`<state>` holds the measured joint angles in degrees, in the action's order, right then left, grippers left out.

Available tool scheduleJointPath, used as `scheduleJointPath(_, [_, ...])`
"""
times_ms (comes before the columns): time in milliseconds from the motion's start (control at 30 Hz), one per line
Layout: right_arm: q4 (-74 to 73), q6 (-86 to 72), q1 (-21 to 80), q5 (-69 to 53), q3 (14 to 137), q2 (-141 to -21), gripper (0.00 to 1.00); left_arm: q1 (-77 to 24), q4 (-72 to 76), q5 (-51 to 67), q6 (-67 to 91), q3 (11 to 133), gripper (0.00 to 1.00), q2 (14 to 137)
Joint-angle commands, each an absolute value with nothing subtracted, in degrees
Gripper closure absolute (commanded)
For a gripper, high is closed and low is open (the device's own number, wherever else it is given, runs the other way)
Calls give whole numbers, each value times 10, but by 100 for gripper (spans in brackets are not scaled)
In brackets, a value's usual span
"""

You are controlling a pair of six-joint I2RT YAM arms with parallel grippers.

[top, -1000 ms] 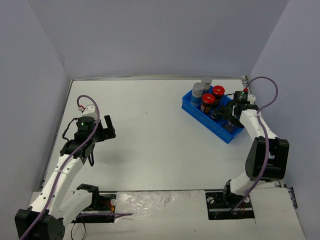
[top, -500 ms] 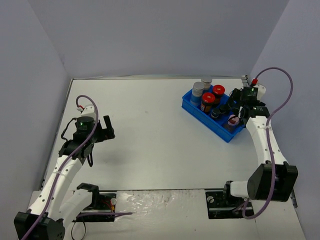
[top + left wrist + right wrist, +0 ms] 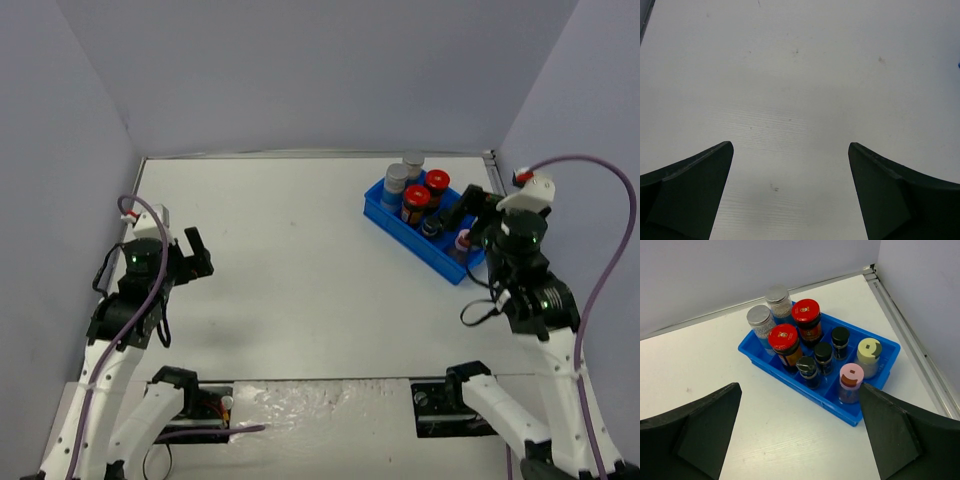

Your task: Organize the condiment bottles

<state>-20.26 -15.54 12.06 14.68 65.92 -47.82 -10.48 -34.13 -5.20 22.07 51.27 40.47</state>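
All the condiment bottles stand upright in the blue divided tray (image 3: 790, 386) (image 3: 452, 272) at the back right. Two grey-capped jars (image 3: 759, 316) are at its far end, beside two red-lidded jars (image 3: 783, 336). Three tiny dark-capped jars (image 3: 823, 351) fill the middle. At the near end stand a pink-lidded jar (image 3: 851, 374) and a cream-lidded jar (image 3: 869, 350). My right gripper (image 3: 799, 386) (image 3: 455, 222) hovers open just short of the tray, holding nothing. Far left, my left gripper (image 3: 790, 145) (image 3: 188, 255) is open over bare table.
A metal rail (image 3: 910, 345) runs along the table's right edge close behind the tray, with the grey side wall right beyond it. A back wall closes the far side. Both arm bases sit at the near edge.
My right gripper has opened off the pink-lidded jar, left standing in the tray, and has drawn back toward the near edge. The left arm has pulled back to the left.
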Motion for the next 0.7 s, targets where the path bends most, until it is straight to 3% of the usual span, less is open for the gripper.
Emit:
scheduleJointPath(0, [-192,-138,153,184,607,-395,0,-105,-358,-73,206,525,3,375])
scheduleJointPath(267, [-194,-142,167,148,527,-251,0,-105,-347,-88,190,476,3,305])
scheduleJointPath(667, [-181,-159,185,188,481,-192,0,-105,-329,-88,186,438,3,290])
